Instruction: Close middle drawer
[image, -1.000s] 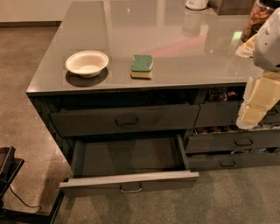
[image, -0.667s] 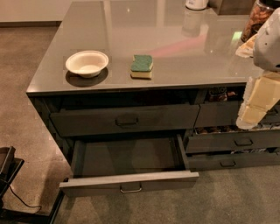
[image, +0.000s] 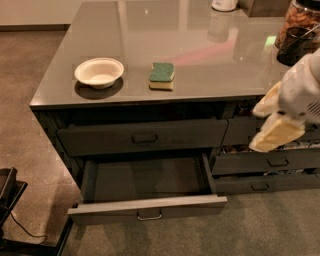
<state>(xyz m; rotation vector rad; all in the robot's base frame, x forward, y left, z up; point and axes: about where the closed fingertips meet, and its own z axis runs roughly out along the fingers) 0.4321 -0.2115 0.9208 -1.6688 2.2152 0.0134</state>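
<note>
The middle drawer (image: 146, 181) is pulled well out at the lower left of the cabinet. Its inside is bare and grey. Its low flat front (image: 100, 211) faces me, with a small metal pull handle (image: 149, 216) at the centre. My gripper (image: 274, 122), white with cream-coloured ends, hangs at the right in front of the narrower right-hand drawers. It is well to the right of the open drawer, above the level of its front, and touches nothing.
The taller-fronted drawer (image: 142, 136) above is slightly ajar. Narrow drawers (image: 267, 161) on the right stand partly open. A white bowl (image: 99, 72) and a green sponge (image: 162, 76) sit on the grey countertop (image: 210, 60). A jar (image: 300, 30) stands at its back right. A black object (image: 9, 200) with a cable is on the floor at left.
My gripper has shifted a little to the left and tilted. The middle drawer has not moved.
</note>
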